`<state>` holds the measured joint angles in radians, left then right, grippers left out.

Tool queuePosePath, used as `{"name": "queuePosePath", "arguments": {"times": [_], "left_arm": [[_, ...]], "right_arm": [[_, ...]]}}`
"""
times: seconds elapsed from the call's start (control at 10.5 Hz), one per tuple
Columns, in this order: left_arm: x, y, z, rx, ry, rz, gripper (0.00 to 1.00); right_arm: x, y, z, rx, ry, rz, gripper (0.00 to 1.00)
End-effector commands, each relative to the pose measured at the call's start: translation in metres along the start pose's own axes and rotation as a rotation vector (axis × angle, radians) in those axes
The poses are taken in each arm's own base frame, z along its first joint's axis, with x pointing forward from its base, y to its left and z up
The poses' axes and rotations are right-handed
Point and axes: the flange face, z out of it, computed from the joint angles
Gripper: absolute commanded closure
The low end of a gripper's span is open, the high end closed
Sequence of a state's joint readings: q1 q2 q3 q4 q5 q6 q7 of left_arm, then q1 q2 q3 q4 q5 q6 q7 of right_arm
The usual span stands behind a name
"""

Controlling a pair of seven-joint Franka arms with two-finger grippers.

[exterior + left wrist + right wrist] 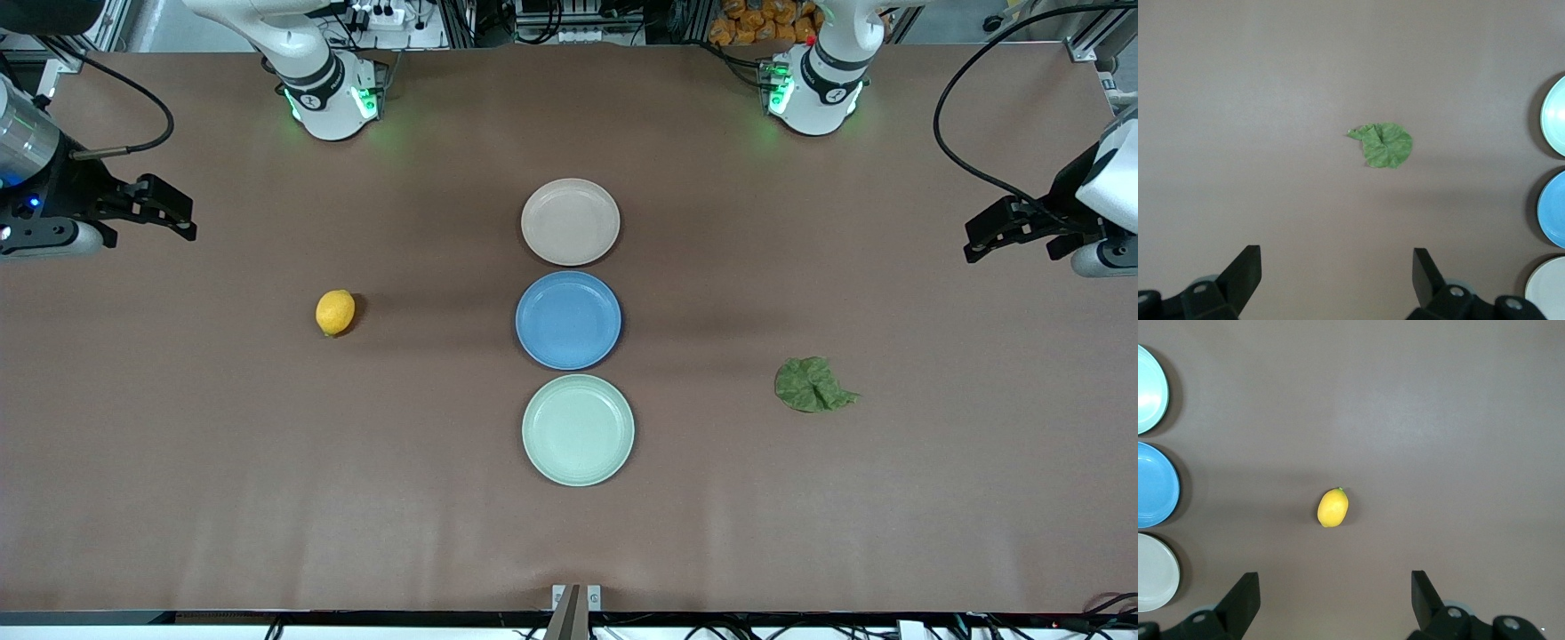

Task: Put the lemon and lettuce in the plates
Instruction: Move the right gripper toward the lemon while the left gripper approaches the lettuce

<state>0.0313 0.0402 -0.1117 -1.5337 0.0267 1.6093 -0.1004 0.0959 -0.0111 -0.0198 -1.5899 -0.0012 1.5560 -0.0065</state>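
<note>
Currently both grippers are hovering with fingers apart: right gripper (182, 218) and left gripper (978, 238) at the bench (267, 462) ends. Lemon (335, 312) and lettuce (812, 385) are lying flanking the plates (578, 430); the lemon is risking rolling if nudged.

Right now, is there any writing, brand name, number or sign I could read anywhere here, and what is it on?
None can be read.
Lemon, lettuce, beige-pink plate, blue plate, mint green plate: no print on them.
Table: plain brown, unmarked.
Small dark marks on the arm bases: too small to read.
Left gripper and right gripper, both open: no lettering shows.
</note>
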Motion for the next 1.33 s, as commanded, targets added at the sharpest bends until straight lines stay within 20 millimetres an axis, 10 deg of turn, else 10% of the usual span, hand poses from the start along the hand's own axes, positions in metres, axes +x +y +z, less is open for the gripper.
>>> {"name": "queuePosePath", "arguments": {"times": [0.0, 0.29, 0.48, 1.24], "left_arm": [[0.001, -0.002, -0.002, -0.015, 0.011, -0.002, 0.0], [0.015, -0.003, 0.033, -0.022, -0.051, -0.003, 0.0], [0.031, 0.0, 0.095, -0.008, -0.141, 0.006, 0.0], [0.056, 0.019, 0.341, -0.046, -0.147, -0.003, 0.0]], "right_arm": [[-0.008, 0.002, -0.003, 0.02, 0.0, 0.019, 0.0], [-0.006, 0.009, 0.0, 0.02, 0.002, 0.033, 0.0], [0.004, 0.016, 0.023, 0.02, 0.0, 0.047, 0.0], [0.031, -0.001, 0.243, 0.094, -0.199, 0.107, 0.0]]}}
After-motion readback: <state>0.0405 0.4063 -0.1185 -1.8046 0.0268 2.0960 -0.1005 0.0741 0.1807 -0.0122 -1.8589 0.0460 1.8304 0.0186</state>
